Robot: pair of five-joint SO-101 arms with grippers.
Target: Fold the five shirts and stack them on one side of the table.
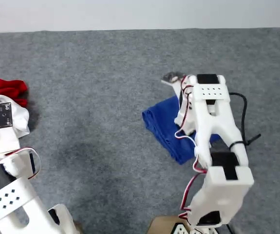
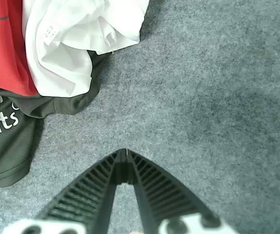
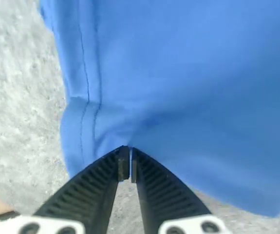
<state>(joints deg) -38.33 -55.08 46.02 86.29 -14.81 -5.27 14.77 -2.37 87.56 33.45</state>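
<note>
grippers both clenched. right gripper (image 3: 125, 163) over hem of folded blue shirt (image 1: 165, 124) mid-table, likely pressing crease. left gripper (image 2: 126, 168) empty above bare table (image 1: 96, 73) beside unfolded heap: red shirt (image 2: 3, 44), white shirt (image 2: 76, 34), dark shirt (image 2: 8, 139), awaiting turn.

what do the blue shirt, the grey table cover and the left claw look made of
Blue shirt: soft matte knit, likely cotton; stitched seam, limp folds. Grey table cover: felt or low-pile carpet, by its fuzzy speckled surface. Left claw: matte black ridged plastic, probably.
</note>
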